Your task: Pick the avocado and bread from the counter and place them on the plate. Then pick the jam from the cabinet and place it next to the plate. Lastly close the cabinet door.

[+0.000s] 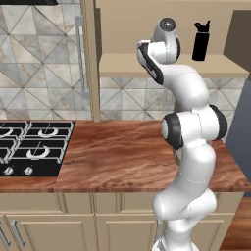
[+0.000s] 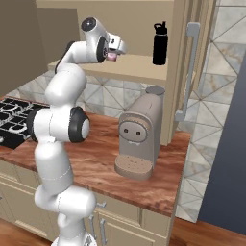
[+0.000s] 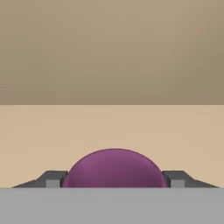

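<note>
Even soft light, faint shadows, slight blur.

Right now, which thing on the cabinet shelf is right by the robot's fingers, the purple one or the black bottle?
The purple round thing. It sits between the two dark fingertips of the gripper. The black bottle stands apart, further along the shelf.

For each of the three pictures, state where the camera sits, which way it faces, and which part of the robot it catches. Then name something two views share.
Left base view: behind the arm's left, facing the counter, stove and open cabinet; arm at right.
Right base view: behind its right, facing the coffee machine; arm at left, pincer at the shelf.
Hand view: on the hand, facing the cabinet's back wall; fingertips flank a purple rounded item.
Shared: both base views show the black bottle.
</note>
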Available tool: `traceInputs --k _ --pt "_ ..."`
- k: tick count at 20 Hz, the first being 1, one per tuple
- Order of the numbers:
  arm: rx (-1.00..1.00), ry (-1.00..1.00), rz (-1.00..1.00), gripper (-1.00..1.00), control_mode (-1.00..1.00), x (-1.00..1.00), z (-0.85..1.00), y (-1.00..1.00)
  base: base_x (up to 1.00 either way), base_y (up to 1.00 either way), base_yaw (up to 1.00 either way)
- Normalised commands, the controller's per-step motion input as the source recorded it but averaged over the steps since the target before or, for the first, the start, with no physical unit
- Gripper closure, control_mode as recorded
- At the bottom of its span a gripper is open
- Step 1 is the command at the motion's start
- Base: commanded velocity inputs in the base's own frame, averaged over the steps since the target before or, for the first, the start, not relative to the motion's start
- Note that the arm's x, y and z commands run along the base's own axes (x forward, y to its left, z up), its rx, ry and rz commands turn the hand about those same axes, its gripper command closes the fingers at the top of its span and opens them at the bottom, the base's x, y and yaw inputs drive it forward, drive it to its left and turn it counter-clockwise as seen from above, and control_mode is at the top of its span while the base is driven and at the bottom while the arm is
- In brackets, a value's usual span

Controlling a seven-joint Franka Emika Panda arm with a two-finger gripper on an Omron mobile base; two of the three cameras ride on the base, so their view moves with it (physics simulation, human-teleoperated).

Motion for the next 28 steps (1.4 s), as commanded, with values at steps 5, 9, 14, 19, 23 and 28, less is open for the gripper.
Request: traceInputs --k 5,9,14,19,23,28 --pt "0.01 -0.02 0.00 1.00 -1.00 -0.08 -0.22 0.00 0.00 0.00 0.00" --pt "0.00 -0.16 0.00 1.00 -1.00 -0.51 0.39 0.00 0.00 0.00 0.00" --pt "0.00 -0.25 0.00 1.00 -1.00 -0.73 0.50 0.00 0.00 0.00 0.00" --pt "0.00 -0.14 0.00 1.00 -1.00 -0.99 0.27 0.00 0.00 0.00 0.00" --pt "0.00 -0.07 0.00 1.00 -1.00 -1.00 0.13 0.00 0.00 0.00 0.00" --pt "0.00 0.00 0.00 1.00 -1.00 -1.00 0.16 0.00 0.00 0.00 0.00"
